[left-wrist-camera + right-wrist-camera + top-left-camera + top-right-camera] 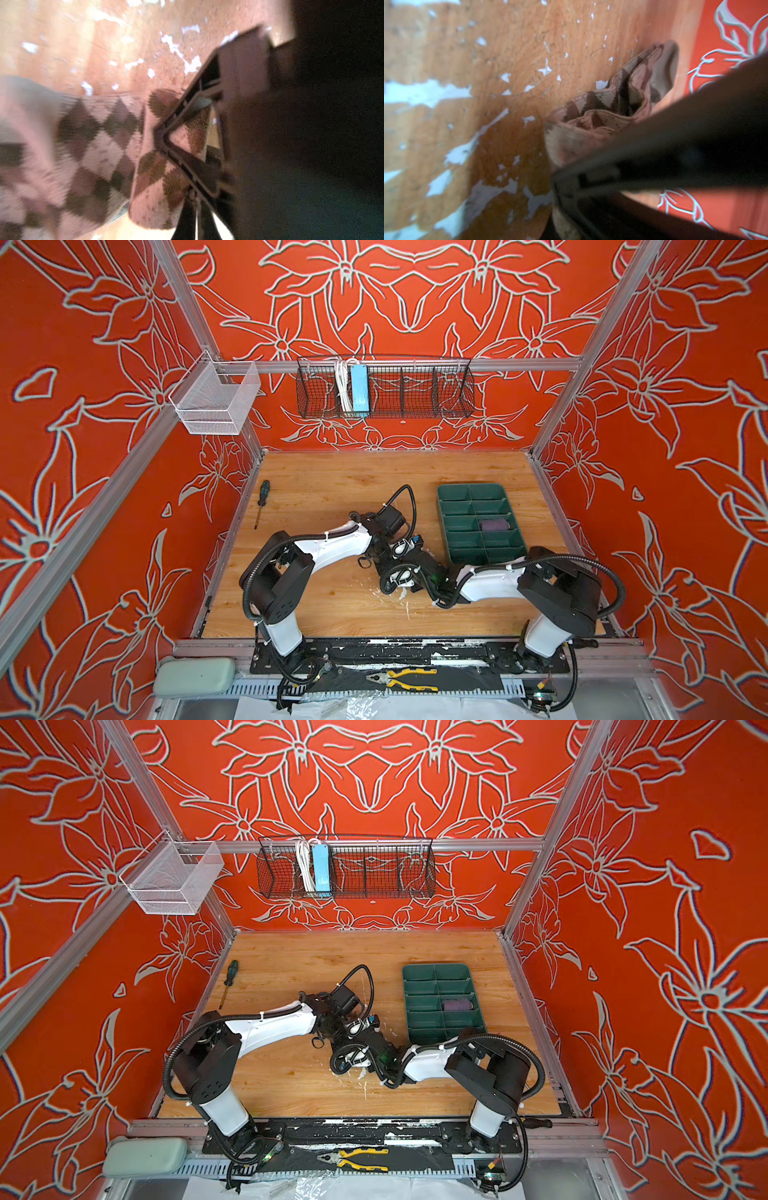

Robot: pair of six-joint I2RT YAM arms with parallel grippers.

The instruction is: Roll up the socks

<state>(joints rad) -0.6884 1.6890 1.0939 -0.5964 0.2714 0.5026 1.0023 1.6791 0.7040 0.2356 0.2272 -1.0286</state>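
The beige argyle sock (99, 145) lies on the wooden table, partly rolled, its rolled end (155, 187) right beside my left gripper (196, 220). That gripper is shut, and I see no fabric between its fingers. My right gripper (560, 199) is shut on the argyle sock (608, 108) at its bunched end. In both top views the two grippers (409, 547) (395, 578) meet mid-table and hide this sock. The purple sock (492, 525) (456, 1005) lies rolled in a compartment of the green tray (440, 510).
A screwdriver (262, 499) lies at the table's left edge. Yellow pliers (409, 678) and a grey-green case (193, 676) sit in front of the arm bases. A black wire basket (384, 387) and a white mesh basket (216, 400) hang on the frame.
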